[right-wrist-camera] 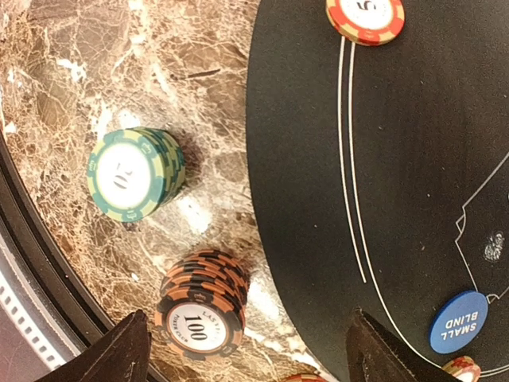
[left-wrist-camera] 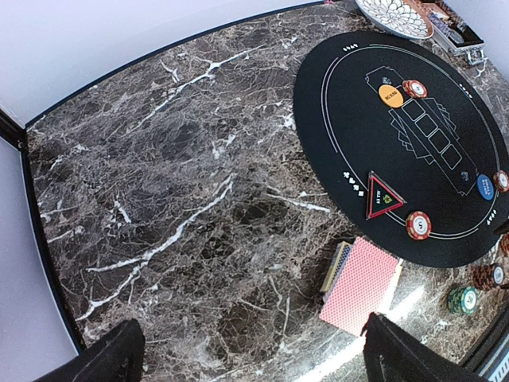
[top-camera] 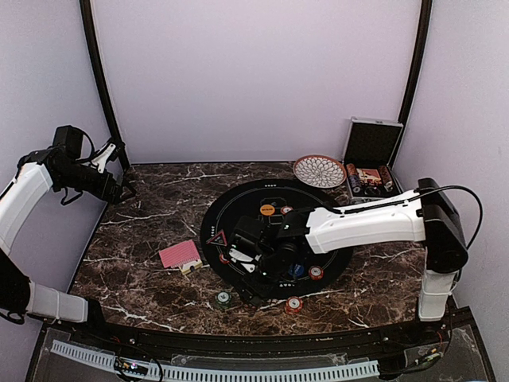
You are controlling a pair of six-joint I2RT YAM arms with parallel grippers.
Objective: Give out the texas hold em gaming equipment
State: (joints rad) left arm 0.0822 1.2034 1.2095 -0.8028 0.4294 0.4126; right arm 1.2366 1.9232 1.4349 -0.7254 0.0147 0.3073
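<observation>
- Your dark marble surface (top-camera: 151, 231) sat boxed in by plain lilac walls (top-camera: 254, 79), with a round black mat (top-camera: 238, 199) in the middle.
- Back right you had the patterned bowl (top-camera: 319, 170), with the open silver case (top-camera: 372, 163) just beside it.
- The pink-backed cards (top-camera: 180, 254) lay just off the mat's left edge. The green chip stack (right-wrist-camera: 135, 173) and the 100 stack (right-wrist-camera: 200, 306) stood on bare marble up front, and the blue button (right-wrist-camera: 459, 321) was on the mat.
- Your left hand (left-wrist-camera: 254, 350) hung wide and empty over the back-left corner. Your right hand (right-wrist-camera: 248, 334) was spread wide above the 100 stack, gripping nothing.
</observation>
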